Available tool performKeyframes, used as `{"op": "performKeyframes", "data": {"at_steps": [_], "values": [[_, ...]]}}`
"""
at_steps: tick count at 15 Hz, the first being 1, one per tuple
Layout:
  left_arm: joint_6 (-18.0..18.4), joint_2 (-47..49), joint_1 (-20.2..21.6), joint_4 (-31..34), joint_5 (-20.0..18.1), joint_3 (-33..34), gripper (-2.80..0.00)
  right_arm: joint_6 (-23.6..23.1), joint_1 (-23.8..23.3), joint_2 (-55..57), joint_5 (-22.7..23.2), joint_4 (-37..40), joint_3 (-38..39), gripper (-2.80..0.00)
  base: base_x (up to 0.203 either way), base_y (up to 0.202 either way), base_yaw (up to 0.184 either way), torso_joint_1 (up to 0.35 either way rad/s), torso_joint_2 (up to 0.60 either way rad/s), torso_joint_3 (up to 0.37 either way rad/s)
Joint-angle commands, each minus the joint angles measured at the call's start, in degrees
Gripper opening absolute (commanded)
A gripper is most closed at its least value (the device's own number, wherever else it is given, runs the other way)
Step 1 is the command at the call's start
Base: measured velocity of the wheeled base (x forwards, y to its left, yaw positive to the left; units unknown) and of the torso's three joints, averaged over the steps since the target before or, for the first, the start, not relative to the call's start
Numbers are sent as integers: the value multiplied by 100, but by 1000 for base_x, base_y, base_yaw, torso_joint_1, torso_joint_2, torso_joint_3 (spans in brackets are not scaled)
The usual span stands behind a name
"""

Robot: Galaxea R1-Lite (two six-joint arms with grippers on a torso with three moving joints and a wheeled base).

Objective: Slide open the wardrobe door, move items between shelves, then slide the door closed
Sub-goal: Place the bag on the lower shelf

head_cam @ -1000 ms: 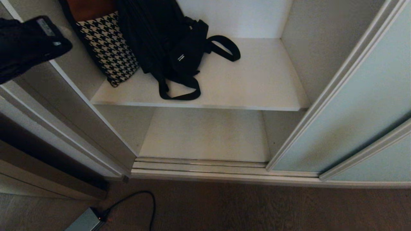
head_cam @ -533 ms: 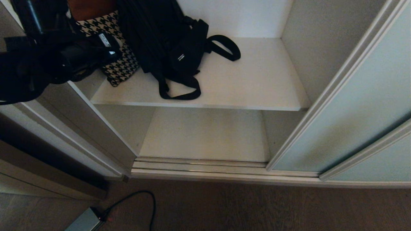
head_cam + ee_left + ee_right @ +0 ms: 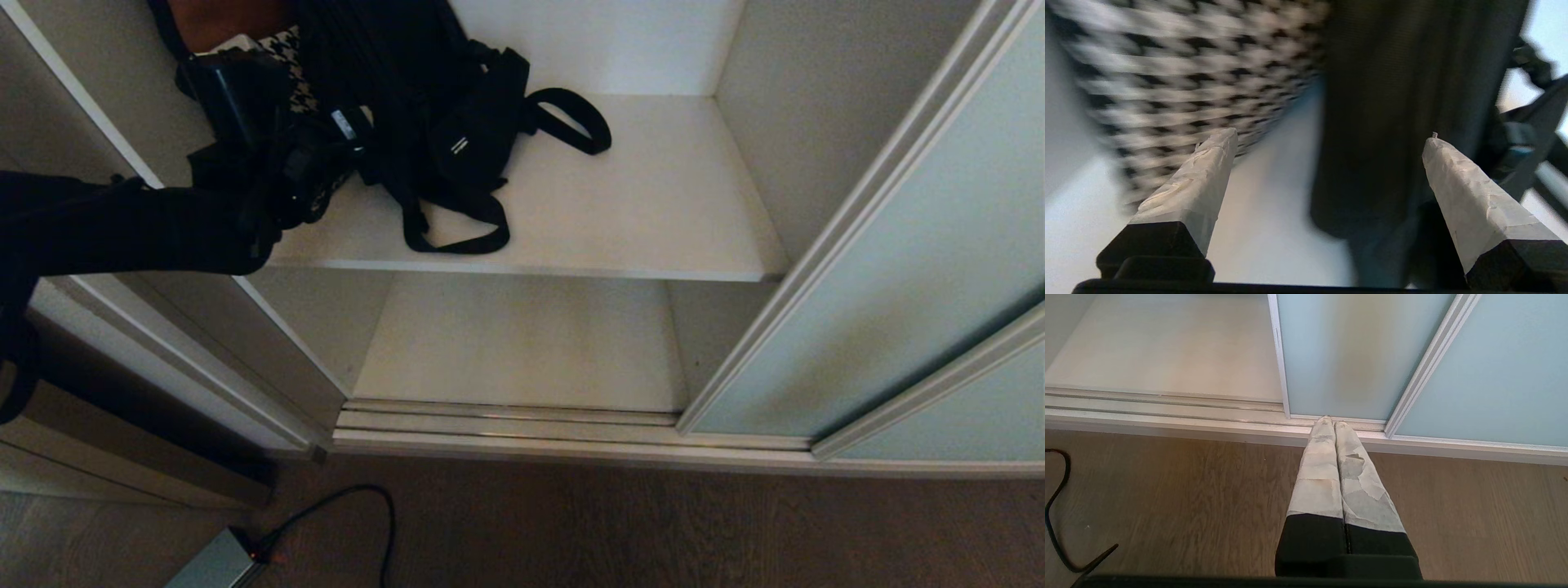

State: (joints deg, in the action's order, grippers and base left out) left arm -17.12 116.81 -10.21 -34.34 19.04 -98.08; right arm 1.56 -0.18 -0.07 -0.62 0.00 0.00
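Observation:
The sliding wardrobe door (image 3: 898, 269) of frosted blue-green glass stands pushed to the right, leaving the wardrobe open. On the upper shelf (image 3: 653, 204) lies a floppy black bag (image 3: 469, 135) with loop straps and a small white label. A houndstooth bag (image 3: 295, 57) leans beside it to the left. My left gripper (image 3: 343, 143) reaches in just above this shelf. In the left wrist view it (image 3: 1329, 141) is open and empty, with the houndstooth bag (image 3: 1188, 61) ahead of one finger and the black bag (image 3: 1392, 102) ahead of the other. My right gripper (image 3: 1331, 422) hangs shut, low over the floor by the door's (image 3: 1347, 355) bottom edge.
The lower shelf (image 3: 522, 343) is bare. A grooved floor track (image 3: 506, 420) runs along the wardrobe's front. The white side frame (image 3: 163, 327) borders the opening on the left. A brown section tops the houndstooth bag. A grey power adapter (image 3: 216, 559) and its cable (image 3: 1057, 498) lie on the wooden floor.
My left arm has swung from the left edge into the wardrobe and lowered over the upper shelf, now covering most of the houndstooth bag. The bags and door have not moved.

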Motion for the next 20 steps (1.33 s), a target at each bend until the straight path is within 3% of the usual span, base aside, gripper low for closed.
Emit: {"op": "performKeyframes", "data": {"at_steps": [1, 7, 12, 15, 17, 20], "values": [[4, 498, -180, -353, 5, -333, 0, 2, 1, -10, 6, 0, 6, -280, 0, 0, 0, 0, 0, 0], [133, 1375, -317, -718, -88, -1284, 0, 2, 1, -10, 1, 0, 1, -280, 0, 0, 0, 0, 0, 0], [454, 1738, -220, -1589, -134, -1292, 0, 2, 1, -10, 1, 0, 0, -280, 0, 0, 0, 0, 0, 0], [436, 1579, -218, -1662, -31, -1284, 0, 2, 1, -10, 1, 0, 0, -280, 0, 0, 0, 0, 0, 0], [480, 1422, -226, -1568, 289, -1276, 0, 2, 1, -4, 1, 0, 3, -280, 0, 0, 0, 0, 0, 0], [508, 1476, -271, -1588, 259, -1275, 0, 2, 1, -10, 1, 0, 0, -280, 0, 0, 0, 0, 0, 0]]}}
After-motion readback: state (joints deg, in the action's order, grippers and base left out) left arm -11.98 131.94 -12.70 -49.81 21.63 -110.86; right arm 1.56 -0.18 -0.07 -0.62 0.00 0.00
